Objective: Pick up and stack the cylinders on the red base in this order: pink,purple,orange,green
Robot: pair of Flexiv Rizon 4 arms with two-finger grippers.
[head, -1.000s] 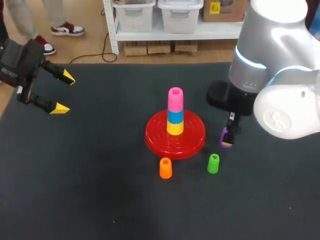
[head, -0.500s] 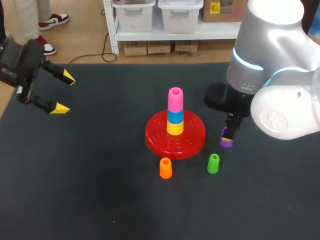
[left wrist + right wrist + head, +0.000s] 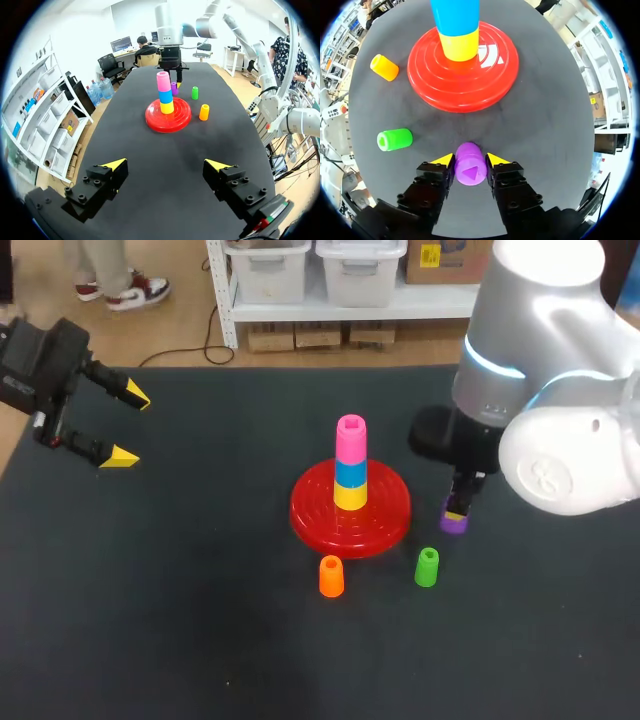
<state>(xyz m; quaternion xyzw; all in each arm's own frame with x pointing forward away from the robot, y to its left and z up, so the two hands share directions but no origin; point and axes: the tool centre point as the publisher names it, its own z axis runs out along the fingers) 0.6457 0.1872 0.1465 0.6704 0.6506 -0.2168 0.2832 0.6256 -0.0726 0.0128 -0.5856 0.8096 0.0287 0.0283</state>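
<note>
Right wrist view: the purple cylinder (image 3: 470, 170) is gripped from both sides by the right gripper (image 3: 470, 160), judged ready for lifting. In the head view it is found right of centre, beside the red base (image 3: 385, 525), whose stack is topped by the pink cylinder (image 3: 351, 440). The orange cylinder (image 3: 331, 576) and green cylinder (image 3: 427, 567) are stood below the base. The left gripper (image 3: 128, 425), spread wide, is held upper left, clear of the work.

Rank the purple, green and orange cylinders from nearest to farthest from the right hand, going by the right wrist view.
1. purple cylinder: between the fingers of the right hand.
2. green cylinder: on the table, off to one side of the hand.
3. orange cylinder: farther ahead on that same side, next to the red base.
</note>
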